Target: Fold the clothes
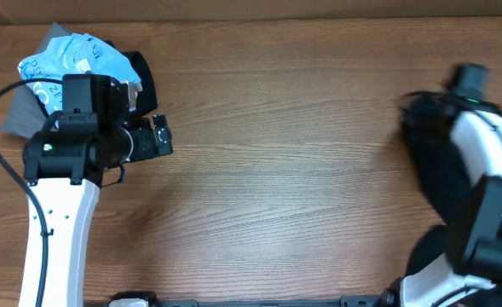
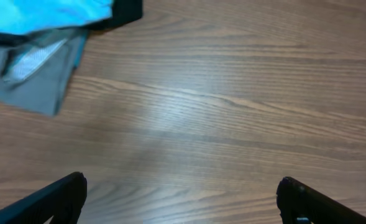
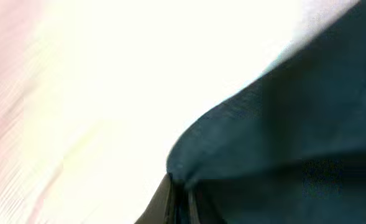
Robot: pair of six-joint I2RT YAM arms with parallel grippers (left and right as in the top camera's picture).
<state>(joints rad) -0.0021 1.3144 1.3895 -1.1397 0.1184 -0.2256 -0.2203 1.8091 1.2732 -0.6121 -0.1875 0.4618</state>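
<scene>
Wooden table [image 1: 276, 170]: one black T-shirt [image 1: 429, 158] right, one blue tee [image 1: 67, 55], one grey garment [image 1: 16, 112]

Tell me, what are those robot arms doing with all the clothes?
They are getting ready to fold clothes. The right gripper is shut on a fold of a black garment bunched at the right side of the wooden table. The left gripper is open and holds nothing, hovering over bare wood next to a pile with a light blue lettered tee on top of a grey garment. Some clothes are already folded.
</scene>
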